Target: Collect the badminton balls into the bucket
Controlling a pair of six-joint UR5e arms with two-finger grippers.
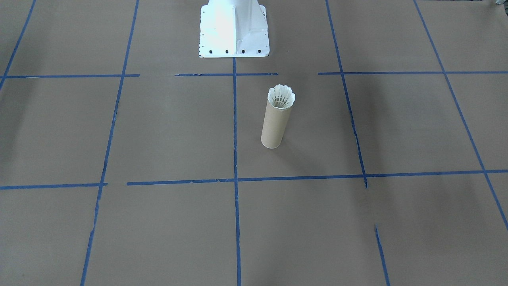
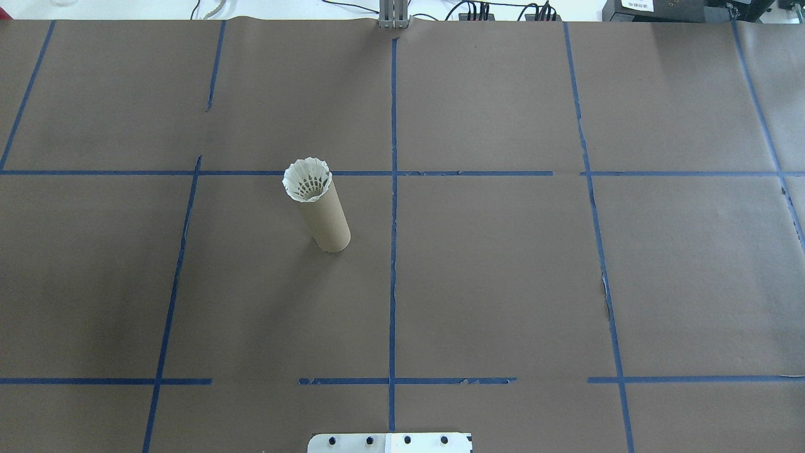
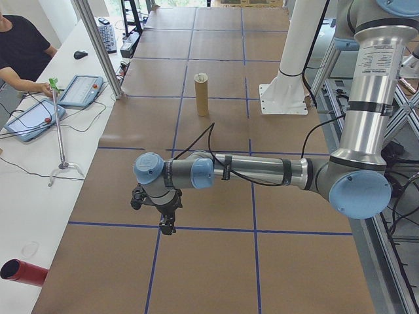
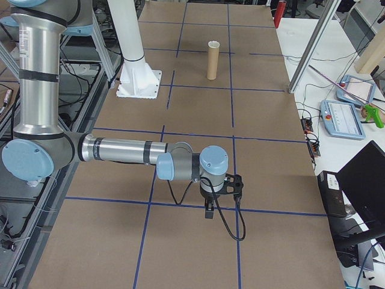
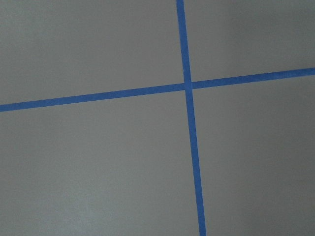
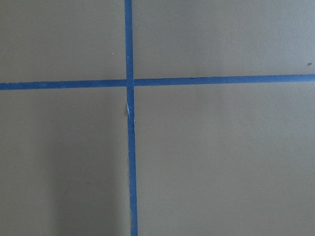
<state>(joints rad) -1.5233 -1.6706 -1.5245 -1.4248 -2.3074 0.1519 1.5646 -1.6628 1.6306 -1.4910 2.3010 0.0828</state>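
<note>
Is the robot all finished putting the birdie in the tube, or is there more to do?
It looks finished. The small white feather shuttlecock sits in the open top of the tall tan cardboard tube, which stands upright on the brown paper-covered table. Nothing is in hand: the left gripper and right gripper hang far from the tube. No other shuttlecock shows, so nothing seems left.

Matt tan cardboard bucket (image 1: 272,127); white feather shuttlecock (image 1: 281,97); matt brown paper table (image 1: 166,131); glossy blue tape lines (image 1: 235,131).
</note>
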